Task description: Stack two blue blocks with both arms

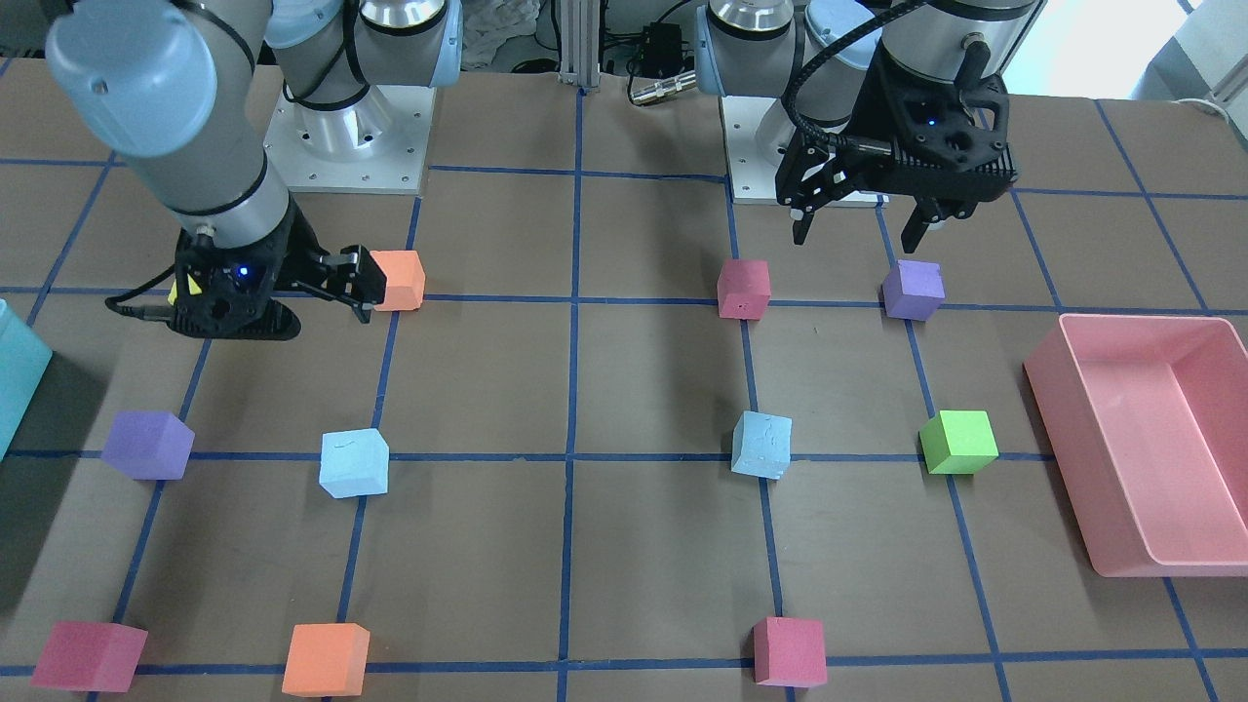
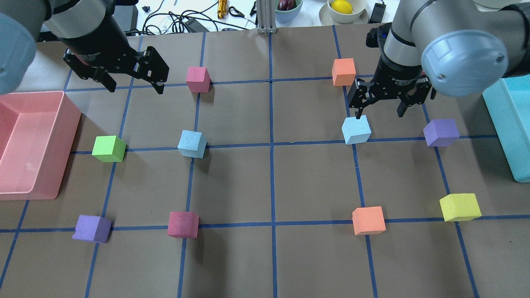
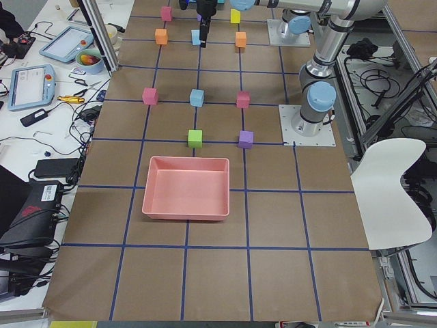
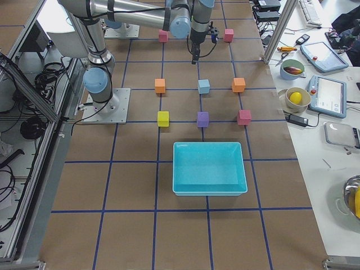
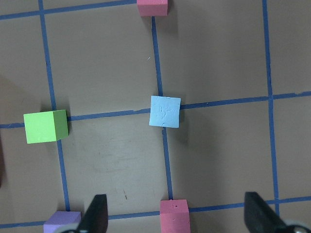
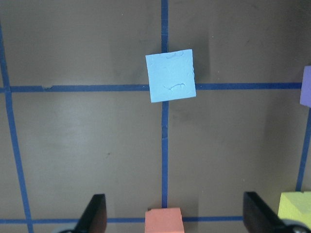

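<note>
Two pale blue blocks lie apart on the brown gridded table. One blue block (image 2: 192, 144) (image 1: 761, 445) is on my left arm's side and sits centred in the left wrist view (image 5: 164, 111). The other blue block (image 2: 356, 129) (image 1: 354, 463) is on my right arm's side and shows in the right wrist view (image 6: 170, 75). My left gripper (image 2: 132, 85) (image 1: 858, 232) (image 5: 175, 195) is open, empty and raised above the table. My right gripper (image 2: 381, 111) (image 6: 173, 195) is open, empty and raised, short of its blue block.
A pink bin (image 2: 68, 145) stands at the left edge and a teal bin (image 2: 507, 132) at the right edge. Around the blue blocks lie a green cube (image 2: 108, 148), purple cubes (image 2: 441, 132), pink cubes (image 2: 183, 224), orange cubes (image 2: 368, 220) and a yellow cube (image 2: 459, 207).
</note>
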Robot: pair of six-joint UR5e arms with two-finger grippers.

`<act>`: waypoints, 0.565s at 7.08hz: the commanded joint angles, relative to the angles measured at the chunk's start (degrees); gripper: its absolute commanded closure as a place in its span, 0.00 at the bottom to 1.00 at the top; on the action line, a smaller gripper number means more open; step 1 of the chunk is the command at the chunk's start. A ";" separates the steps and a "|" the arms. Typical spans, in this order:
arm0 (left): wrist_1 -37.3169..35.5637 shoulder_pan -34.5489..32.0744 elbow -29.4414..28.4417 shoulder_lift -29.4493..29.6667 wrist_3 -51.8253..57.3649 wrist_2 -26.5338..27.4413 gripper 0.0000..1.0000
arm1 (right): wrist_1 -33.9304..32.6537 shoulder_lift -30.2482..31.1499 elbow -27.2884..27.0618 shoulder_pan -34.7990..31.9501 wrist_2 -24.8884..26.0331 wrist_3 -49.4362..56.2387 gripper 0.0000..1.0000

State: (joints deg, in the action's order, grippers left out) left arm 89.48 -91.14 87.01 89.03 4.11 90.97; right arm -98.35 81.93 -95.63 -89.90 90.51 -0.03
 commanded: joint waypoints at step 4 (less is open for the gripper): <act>-0.01 -0.09 0.09 0.00 -0.07 0.08 0.00 | -26.23 -15.55 -3.76 0.25 0.19 5.46 0.00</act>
State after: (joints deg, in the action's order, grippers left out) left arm 89.47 -91.17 87.04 89.04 4.05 90.99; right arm -118.29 69.23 -97.86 -89.74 90.52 2.99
